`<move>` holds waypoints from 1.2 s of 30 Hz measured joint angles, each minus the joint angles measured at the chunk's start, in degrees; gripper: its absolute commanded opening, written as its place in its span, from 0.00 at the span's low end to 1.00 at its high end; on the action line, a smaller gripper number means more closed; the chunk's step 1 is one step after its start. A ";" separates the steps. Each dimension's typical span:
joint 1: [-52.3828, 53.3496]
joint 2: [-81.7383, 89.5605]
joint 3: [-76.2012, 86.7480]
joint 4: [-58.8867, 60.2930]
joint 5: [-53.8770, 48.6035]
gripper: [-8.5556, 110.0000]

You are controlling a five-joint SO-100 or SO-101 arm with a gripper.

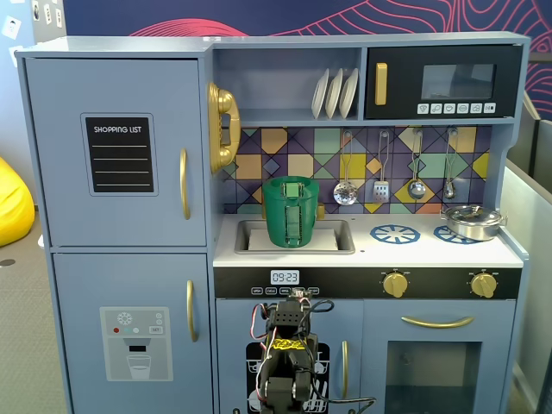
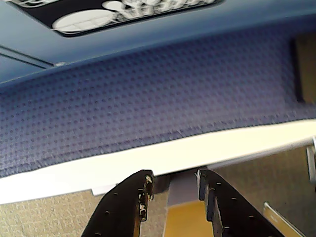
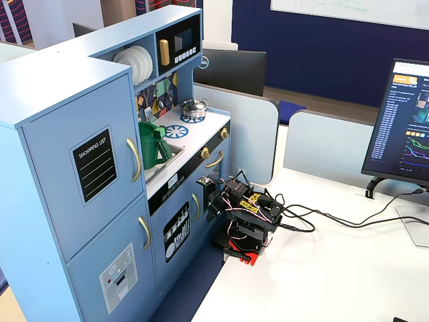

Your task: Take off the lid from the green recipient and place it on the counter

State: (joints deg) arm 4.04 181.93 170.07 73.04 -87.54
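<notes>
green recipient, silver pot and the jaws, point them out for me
green recipient (image 1: 291, 216), a fixed view, on its front wall beside the ribbed strip
silver pot (image 1: 473, 222), a fixed view, on its side wall
gripper (image 2: 174, 183), wrist view, midway between the fingertips; jaws apart

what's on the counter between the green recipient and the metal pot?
Nothing stands there in a fixed view: just the near burner ring printed on the counter, between recipient and pot.

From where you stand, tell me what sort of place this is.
Likely an office or lab with a toy kitchen as the workspace. A computer monitor stands on a white desk, grey partitions divide the room, and the arm sits folded on the desk before the kitchen.
</notes>
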 measured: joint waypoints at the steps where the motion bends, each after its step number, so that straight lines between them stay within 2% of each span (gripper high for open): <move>1: -0.09 -0.70 -1.85 -1.76 -0.53 0.07; 5: -2.72 -6.06 -14.94 -8.61 -1.93 0.07; 8: -4.57 -12.48 -27.95 -11.60 -7.12 0.10; 13: -4.48 -23.82 -48.52 -20.21 -10.55 0.24; 17: -4.48 -31.55 -58.01 -31.11 -10.63 0.32; 23: -3.96 -37.88 -63.54 -40.43 -10.63 0.39; 36: -0.44 -45.53 -65.65 -47.64 -10.63 0.39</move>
State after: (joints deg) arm 3.60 136.41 104.41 25.40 -98.17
